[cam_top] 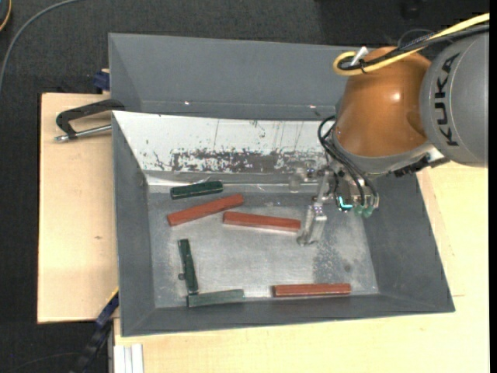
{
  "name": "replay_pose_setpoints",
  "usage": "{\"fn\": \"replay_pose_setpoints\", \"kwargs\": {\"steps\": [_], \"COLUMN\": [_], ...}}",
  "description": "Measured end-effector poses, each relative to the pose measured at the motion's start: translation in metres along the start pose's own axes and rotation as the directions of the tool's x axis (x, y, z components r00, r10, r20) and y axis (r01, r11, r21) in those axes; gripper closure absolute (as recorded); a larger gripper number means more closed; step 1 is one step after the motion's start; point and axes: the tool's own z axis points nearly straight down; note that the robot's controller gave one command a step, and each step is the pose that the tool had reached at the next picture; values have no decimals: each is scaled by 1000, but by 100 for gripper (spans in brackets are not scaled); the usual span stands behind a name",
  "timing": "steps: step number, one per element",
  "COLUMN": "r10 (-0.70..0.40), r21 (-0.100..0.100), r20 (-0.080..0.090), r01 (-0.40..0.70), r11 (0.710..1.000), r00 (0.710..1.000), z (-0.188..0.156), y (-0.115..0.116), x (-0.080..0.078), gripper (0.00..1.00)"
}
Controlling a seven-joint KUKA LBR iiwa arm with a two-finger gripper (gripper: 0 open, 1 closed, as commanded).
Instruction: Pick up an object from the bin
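Observation:
My gripper (311, 230) hangs low in the right half of the bin, under the orange wrist cover. Its tip is at the right end of a flat red bar (262, 222) that lies almost level across the bin's middle; whether it touches the bar I cannot tell. A second red bar (205, 210) lies tilted just left of that one. A third red bar (311, 290) rests along the front wall, below the gripper. Nothing shows held in the gripper.
A dark green bar (196, 190) lies near the back left. Another dark green bar (186, 265) lies lengthwise at the left, and a third (215, 297) lies along the front wall. The arm and its cables come in over the right rim.

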Motion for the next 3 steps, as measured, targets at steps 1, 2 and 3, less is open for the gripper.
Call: {"fn": "replay_pose_setpoints", "kwargs": {"steps": [1,2,3], "r10": [91,91,74], "r21": [-1,-2,-3], "r20": [0,7,23], "r01": [-91,-91,-74], "r11": [996,996,997], "r00": [996,996,997], "z": [126,121,-82], "y": [-3,-3,7], "x": [-34,-36,-45], "gripper": [0,100,100]}}
